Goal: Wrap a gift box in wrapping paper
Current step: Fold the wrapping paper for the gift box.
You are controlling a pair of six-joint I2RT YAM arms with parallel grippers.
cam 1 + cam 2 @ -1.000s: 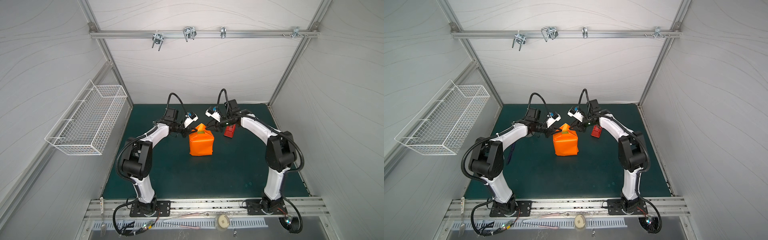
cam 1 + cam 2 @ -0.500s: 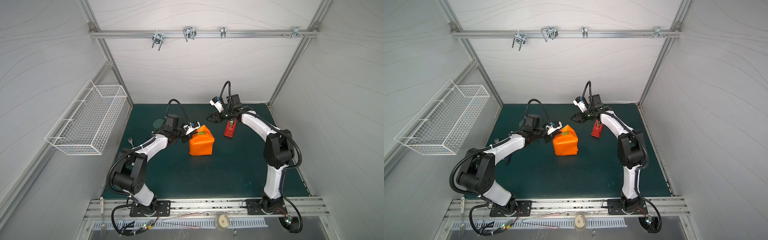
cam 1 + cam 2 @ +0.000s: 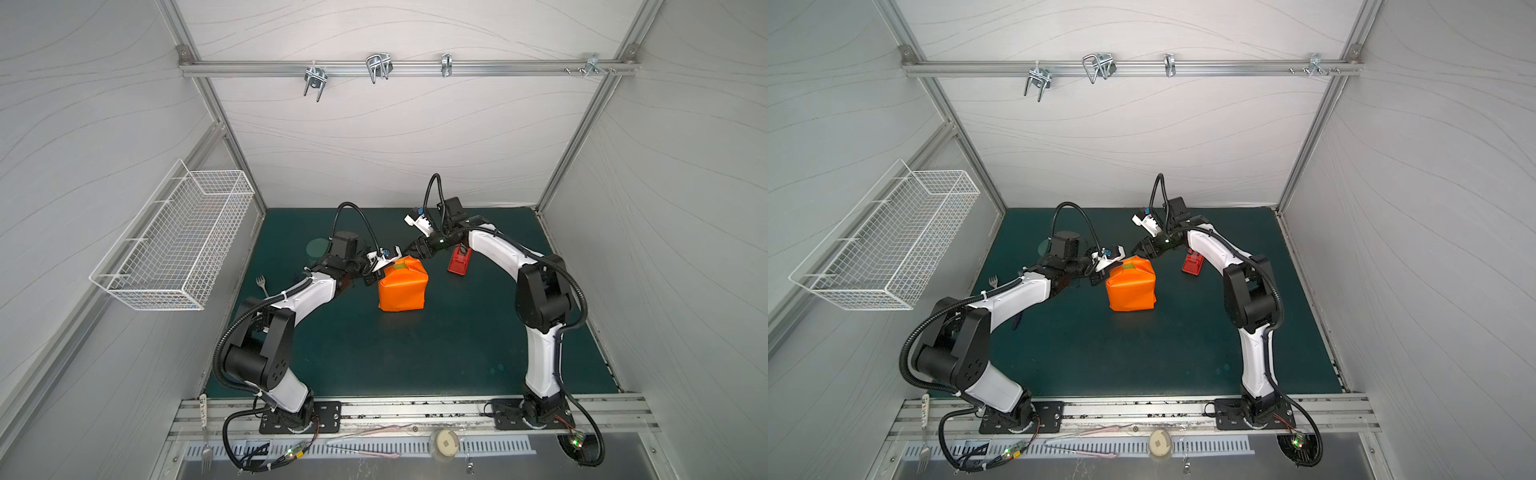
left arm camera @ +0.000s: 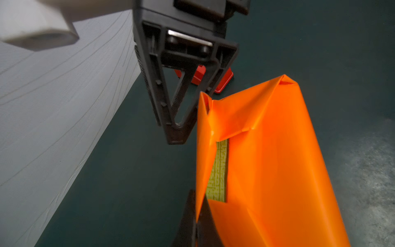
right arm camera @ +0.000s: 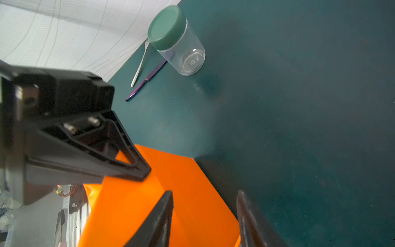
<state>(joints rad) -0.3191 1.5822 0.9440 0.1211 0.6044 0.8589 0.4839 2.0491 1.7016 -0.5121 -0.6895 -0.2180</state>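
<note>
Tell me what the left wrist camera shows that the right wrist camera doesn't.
Only the left wrist view: a strip of the yellow-green box through a gap in the orange paper, the red tape dispenser, and the left gripper pinched shut on the paper's edge. Only the right wrist view: a green-lidded jar, a fork, a purple knife, and the right gripper with jaws open. Both: the orange paper and the dark green table.
</note>
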